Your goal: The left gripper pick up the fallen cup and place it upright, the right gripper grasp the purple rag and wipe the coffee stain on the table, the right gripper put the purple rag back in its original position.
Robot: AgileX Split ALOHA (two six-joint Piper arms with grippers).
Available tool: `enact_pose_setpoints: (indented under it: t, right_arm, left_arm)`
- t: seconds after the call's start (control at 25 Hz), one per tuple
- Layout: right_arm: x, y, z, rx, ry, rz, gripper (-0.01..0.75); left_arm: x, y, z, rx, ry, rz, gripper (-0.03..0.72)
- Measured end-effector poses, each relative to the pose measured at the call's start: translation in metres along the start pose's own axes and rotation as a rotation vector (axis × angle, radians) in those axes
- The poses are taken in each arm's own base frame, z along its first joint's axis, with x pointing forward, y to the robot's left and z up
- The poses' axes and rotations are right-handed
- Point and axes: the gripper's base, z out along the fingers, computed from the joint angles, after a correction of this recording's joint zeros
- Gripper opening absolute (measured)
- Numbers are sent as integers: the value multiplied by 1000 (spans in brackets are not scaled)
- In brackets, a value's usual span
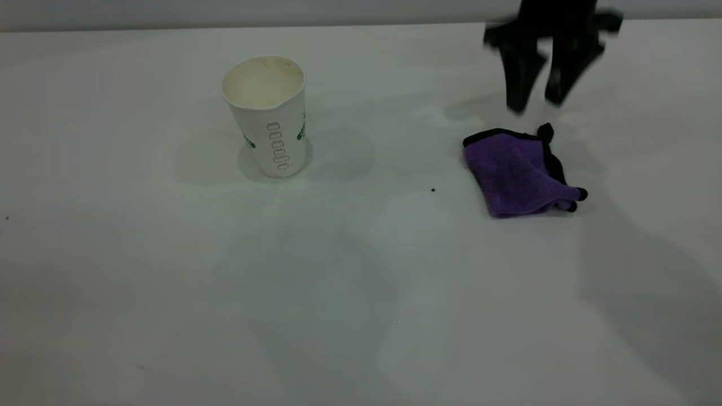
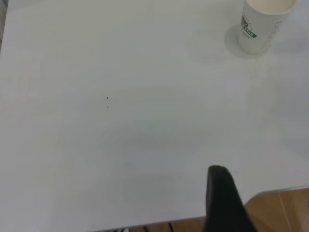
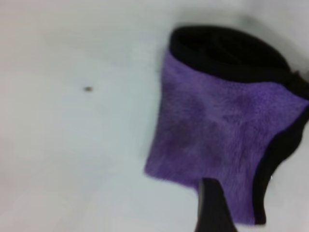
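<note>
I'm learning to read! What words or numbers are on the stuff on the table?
Cup: a column of small grey outlined boxes and bits of green print on its side, too small and blurred to read.
Rag: no words or label showing.
Table: no writing, only tiny dark specks.
So nothing here can really be read.

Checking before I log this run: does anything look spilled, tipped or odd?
Nothing spilled or tipped. The cup stands upright, its rim dented, and the purple rag lies crumpled below the right hand. A few dark specks remain.
</note>
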Motion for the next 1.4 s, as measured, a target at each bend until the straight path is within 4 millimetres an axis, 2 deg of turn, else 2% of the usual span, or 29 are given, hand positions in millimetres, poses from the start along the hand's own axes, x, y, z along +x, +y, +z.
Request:
enact_pose_setpoints:
  t: [0.2, 0.36, 0.44, 0.6, 0.72, 0.76, 0.88, 1.16, 1.4]
  right_arm:
    - [2, 14, -69, -20, -127, -13, 488]
    - [14, 31, -135, -70, -265, 1, 437]
    - [27, 44, -168, -100, -329, -3, 416]
    - [71, 78, -206, -134, -361, -51, 394]
    - [111, 104, -214, -138, -329, -91, 392]
    - [124, 111, -211, -134, -305, -102, 392]
    - [165, 121, -209, -95, -264, -117, 392]
    - [257, 112, -192, -37, -202, -108, 392]
    - [330, 100, -166, -10, -207, -113, 391]
  left_arm:
    - [0, 0, 0, 1, 0, 0, 461]
    - [0, 0, 0, 2, 0, 0, 461]
    - [0, 0, 0, 2, 0, 0, 461]
    - [0, 0, 0, 2, 0, 0, 461]
    - [0, 0, 0, 2, 0, 0, 461]
    - [0, 0, 0, 2, 0, 0, 461]
    - [0, 0, 0, 2, 0, 0, 461]
    - [0, 0, 0, 2, 0, 0, 461]
    - [0, 0, 0, 2, 0, 0, 461]
